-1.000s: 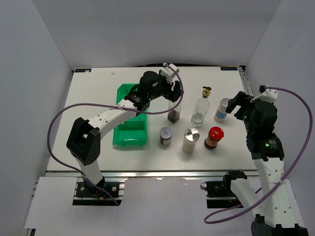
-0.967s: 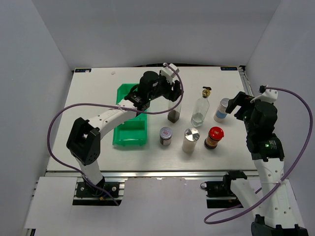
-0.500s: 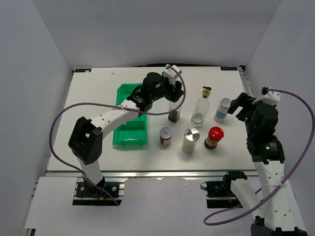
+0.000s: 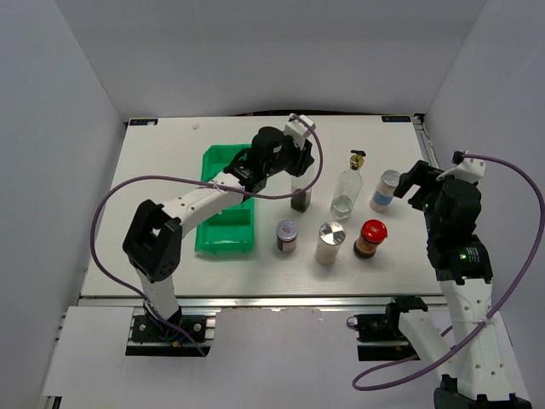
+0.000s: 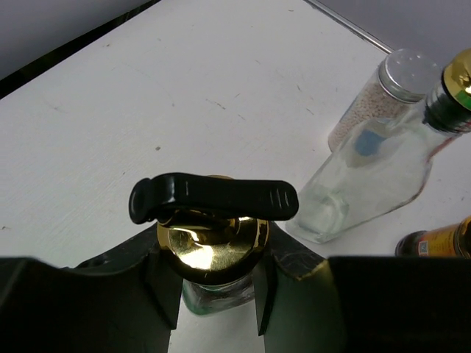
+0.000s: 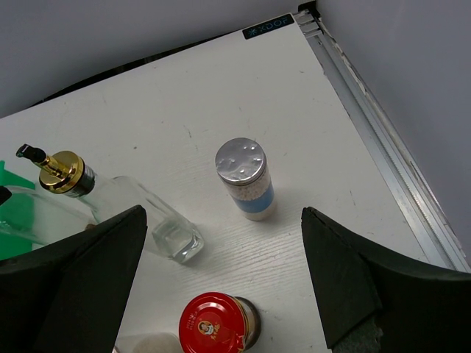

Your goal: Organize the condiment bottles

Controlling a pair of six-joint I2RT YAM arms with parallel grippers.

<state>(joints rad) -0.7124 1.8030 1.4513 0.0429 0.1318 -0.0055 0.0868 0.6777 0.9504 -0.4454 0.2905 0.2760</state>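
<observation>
The left hand (image 5: 217, 298) has just edged toward 3 o'clock and now clamps, nearly closed, the neck of the tall clear glass bottle with gold collar and black spout (image 5: 213, 243), which stands on the white tabletop (image 4: 170, 187) at 3 o'clock of the green plastic bin (image 4: 226, 217), so lifting seems next; the right hand (image 4: 415, 181) gapes empty.

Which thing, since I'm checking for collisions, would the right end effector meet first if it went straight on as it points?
Probably the back wall, ahead of the open right end effector, though depth is unclear.

Left tool (image 4: 299, 173) slightly rightward (small shift)
</observation>
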